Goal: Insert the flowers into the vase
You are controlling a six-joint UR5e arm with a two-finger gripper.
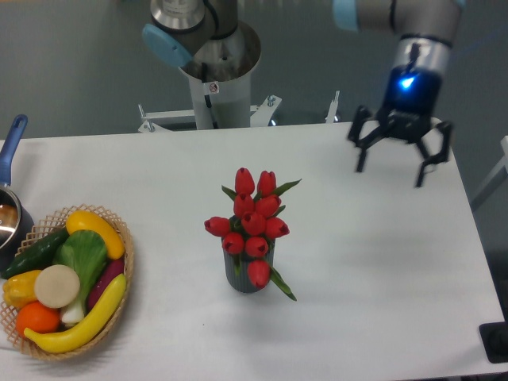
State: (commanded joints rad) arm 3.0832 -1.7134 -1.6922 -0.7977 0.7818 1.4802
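The flowers [254, 222], a bunch of red tulip buds with green leaves, stand upright in the vase [242, 278], a small dark grey ribbed cylinder at the middle of the table. One bud hangs over the vase's front rim. My gripper [390, 171] hovers far to the upper right of the bunch, near the table's back right part. It points toward the front at a slant, its fingers spread wide apart, and holds nothing.
A woven basket [123, 266] of vegetables and fruit sits at the left front. A pot with a blue handle [11, 151] is at the left edge. The robot base [214, 71] stands behind the table. A dark object [496, 343] is at the right front corner.
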